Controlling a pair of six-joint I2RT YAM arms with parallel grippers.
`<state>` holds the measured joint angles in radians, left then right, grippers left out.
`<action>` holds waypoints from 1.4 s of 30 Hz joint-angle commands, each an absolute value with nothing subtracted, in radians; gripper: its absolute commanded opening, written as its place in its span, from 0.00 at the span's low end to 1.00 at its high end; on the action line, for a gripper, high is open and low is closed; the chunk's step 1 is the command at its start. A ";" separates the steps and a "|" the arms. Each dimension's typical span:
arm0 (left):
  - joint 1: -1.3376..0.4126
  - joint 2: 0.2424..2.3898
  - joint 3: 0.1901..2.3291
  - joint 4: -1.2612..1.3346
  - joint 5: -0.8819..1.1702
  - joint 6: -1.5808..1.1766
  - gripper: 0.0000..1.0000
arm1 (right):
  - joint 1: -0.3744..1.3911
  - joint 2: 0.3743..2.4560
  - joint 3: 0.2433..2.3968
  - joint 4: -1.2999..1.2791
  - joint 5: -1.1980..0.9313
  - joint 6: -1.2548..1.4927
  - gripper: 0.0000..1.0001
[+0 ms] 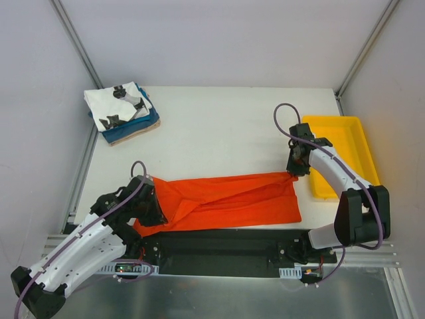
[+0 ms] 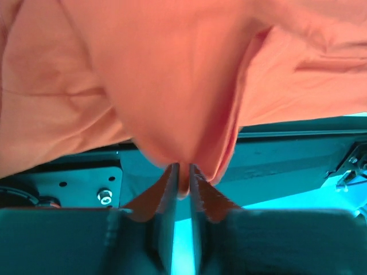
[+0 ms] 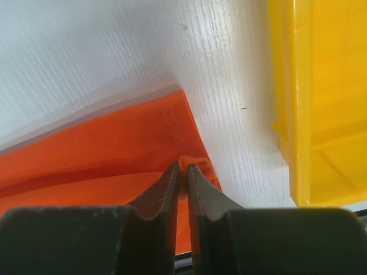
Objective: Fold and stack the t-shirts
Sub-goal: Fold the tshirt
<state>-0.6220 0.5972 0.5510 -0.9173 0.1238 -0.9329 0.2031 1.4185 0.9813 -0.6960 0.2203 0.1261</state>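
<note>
The orange-red tee (image 1: 226, 199) lies stretched in a long band across the near part of the table. My left gripper (image 1: 154, 214) is shut on a bunch of its cloth at the left end; the cloth (image 2: 172, 86) hangs over the pinched fingers (image 2: 183, 175) in the left wrist view. My right gripper (image 1: 297, 171) is shut on the tee's far right corner (image 3: 192, 163), just above the table. A stack of folded tees stands at the far left: the white tee with black prints (image 1: 119, 106) on top, the blue tee (image 1: 147, 123) under it, the tan tee (image 1: 126, 137) lowest.
A shallow yellow tray (image 1: 342, 153) stands at the right edge, close beside my right gripper; it also shows in the right wrist view (image 3: 321, 103). A black mounting rail (image 1: 226, 249) runs along the table's near edge. Grey walls and metal posts close in the table.
</note>
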 commanded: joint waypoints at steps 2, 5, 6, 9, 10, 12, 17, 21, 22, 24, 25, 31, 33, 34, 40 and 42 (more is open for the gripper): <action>-0.632 0.607 0.523 -0.916 0.175 -0.956 0.38 | 0.201 1.436 0.997 -0.713 0.267 0.126 0.17; -0.634 0.620 0.552 -0.916 0.153 -0.943 0.70 | 0.199 1.436 1.000 -0.730 0.288 0.135 0.42; -0.634 0.624 0.561 -0.917 0.147 -0.933 0.75 | 0.201 1.433 1.000 -0.735 0.290 0.137 0.62; -0.634 0.643 0.607 -0.914 0.104 -0.911 0.99 | 0.202 1.405 1.003 -0.744 0.287 0.140 0.78; -0.632 0.652 0.618 -0.913 0.085 -0.908 0.99 | 0.202 1.391 1.005 -0.744 0.279 0.140 0.80; -0.632 0.690 0.646 -0.899 0.031 -0.893 0.99 | 0.209 1.371 1.008 -0.742 0.241 0.126 0.89; -0.629 0.804 0.699 -0.884 -0.121 -0.879 0.99 | 0.343 1.321 1.019 -0.715 0.115 0.065 0.96; -0.545 0.871 0.713 -0.861 -0.230 -0.868 0.99 | 0.512 1.286 1.006 -0.643 0.037 0.112 0.96; -0.502 0.876 0.695 -0.841 -0.216 -0.848 1.00 | 0.538 1.278 0.997 -0.617 -0.024 0.127 0.96; -0.424 0.884 0.672 -0.751 -0.127 -0.802 0.98 | 0.631 1.253 0.956 -0.516 -0.046 0.208 0.96; -0.357 0.885 0.649 -0.709 -0.083 -0.783 0.94 | 0.665 1.250 0.942 -0.480 -0.045 0.239 0.96; -0.234 0.984 0.580 -0.562 -0.073 -0.787 0.78 | 0.923 1.408 1.010 -0.244 -0.127 0.255 0.96; -0.204 1.021 0.568 -0.542 -0.095 -0.784 0.73 | 0.983 1.523 1.078 -0.230 -0.161 0.235 0.94; -0.190 1.057 0.555 -0.525 -0.075 -0.779 0.70 | 1.000 1.564 1.142 -0.230 -0.173 0.218 0.94; -0.143 1.132 0.522 -0.388 -0.012 -0.752 0.55 | 1.066 1.762 1.298 -0.227 -0.199 0.225 0.86; -0.123 1.153 0.522 -0.370 -0.002 -0.742 0.42 | 1.091 1.802 1.338 -0.225 -0.164 0.203 0.81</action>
<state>-0.1513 1.1202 0.5301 -0.4652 -0.0353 -0.7799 1.0630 1.7485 1.2469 -0.2668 -0.1684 0.2241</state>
